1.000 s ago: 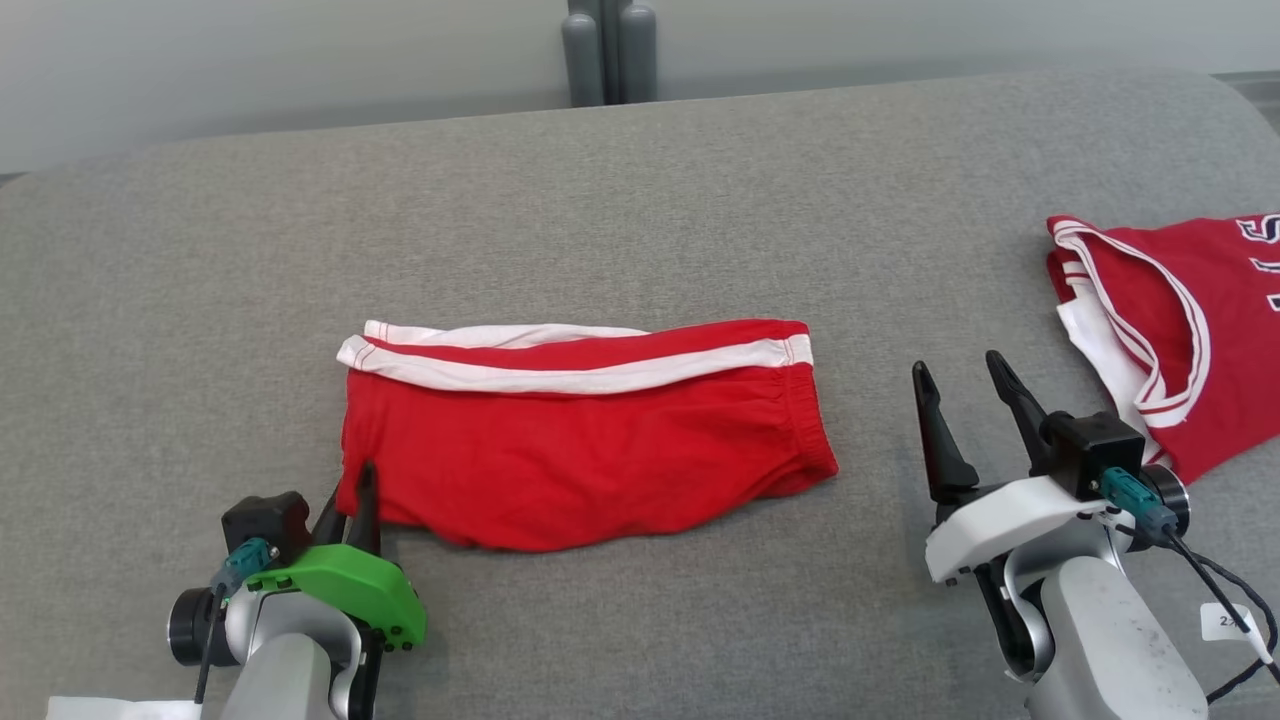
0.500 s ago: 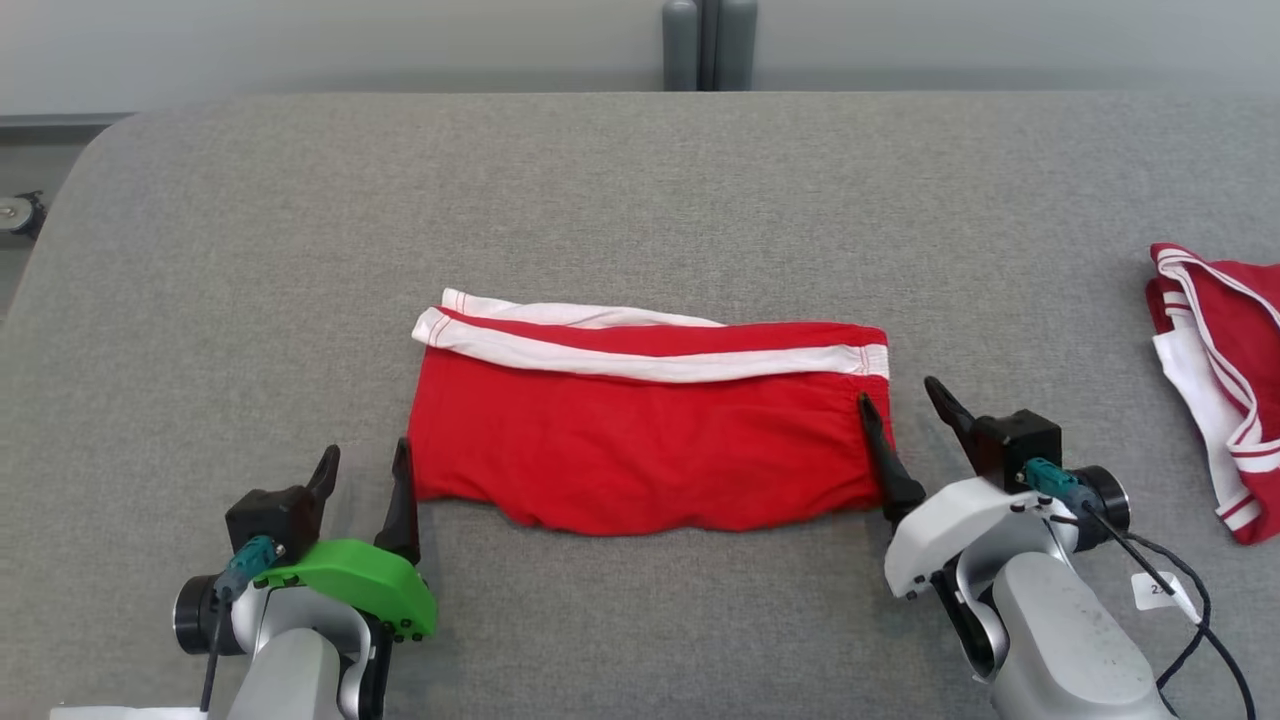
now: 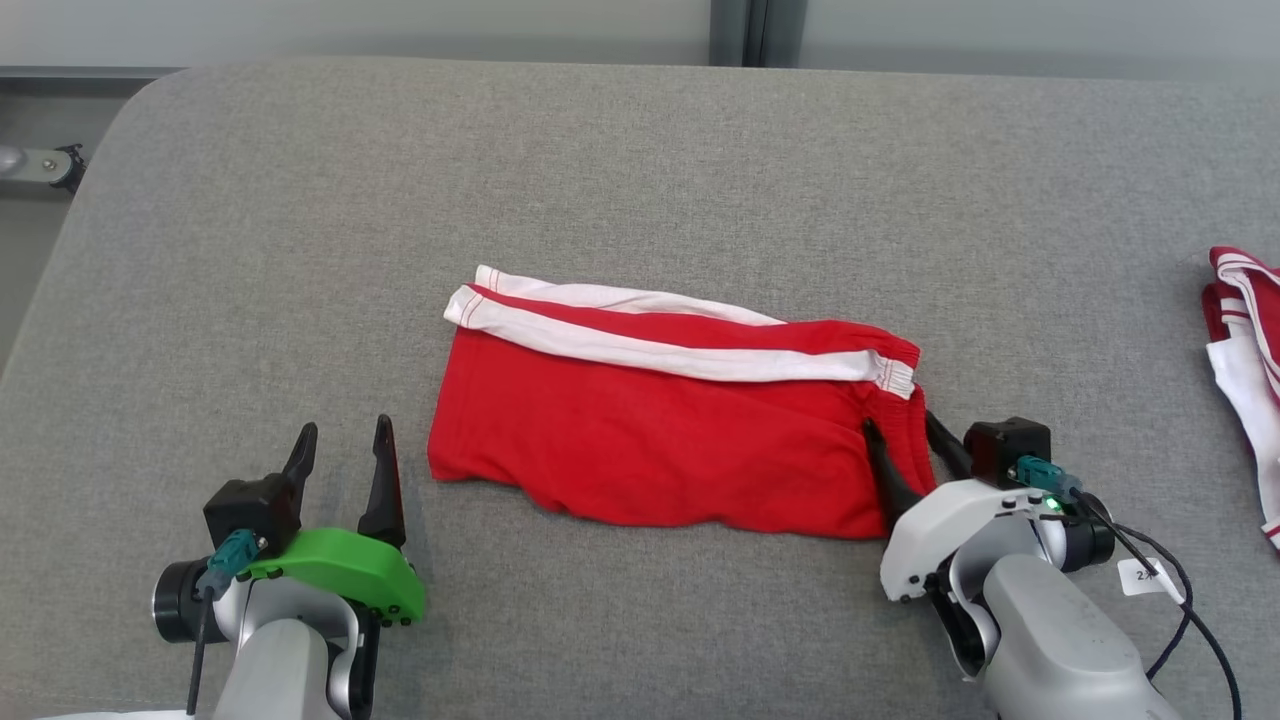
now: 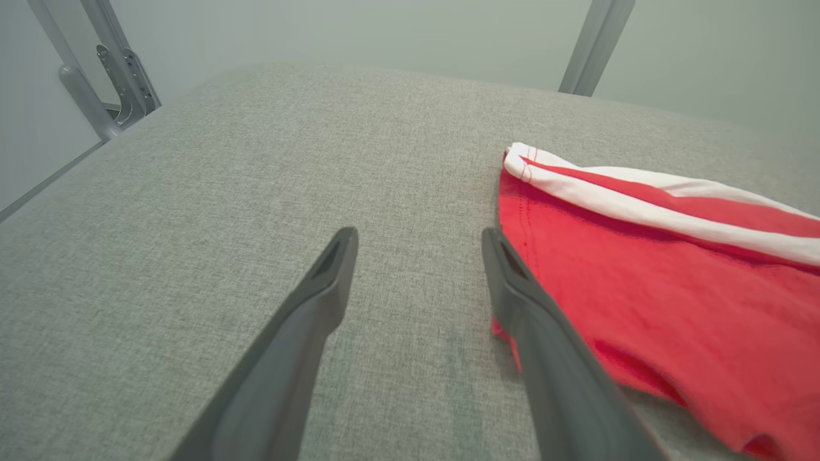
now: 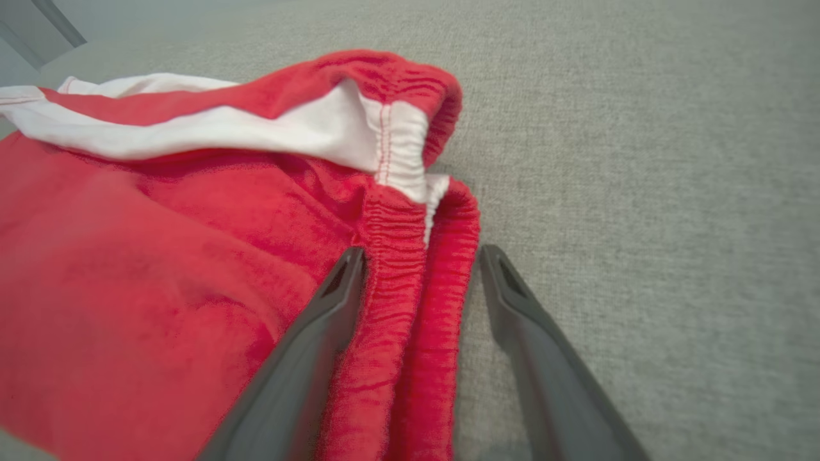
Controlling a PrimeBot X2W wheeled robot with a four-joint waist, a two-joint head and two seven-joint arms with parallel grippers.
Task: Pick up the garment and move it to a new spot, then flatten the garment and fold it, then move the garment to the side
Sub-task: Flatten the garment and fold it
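The garment (image 3: 660,440) is a pair of red shorts with white stripes, lying folded flat in the middle of the grey padded table (image 3: 640,180). My left gripper (image 3: 345,428) stands open just left of the garment's left edge, apart from it, with bare table between its fingers (image 4: 320,301). In the left wrist view the garment (image 4: 653,288) lies right of the left gripper (image 4: 418,238). My right gripper (image 3: 899,422) is open at the garment's right end. Its jaws stand astride the elastic waistband (image 5: 416,269), with the right gripper (image 5: 423,253) low over the fabric.
A second red and white garment (image 3: 1245,350) lies at the table's right edge. The table's rounded left corner (image 3: 90,170) borders a metal frame (image 3: 40,165). A grey post (image 3: 745,30) stands behind the table. A cable with a white tag (image 3: 1140,577) hangs from my right wrist.
The head camera has turned, shifting the whole picture. My left gripper opened and let go of the garment's left corner. My right gripper moved left onto the garment's waistband end.
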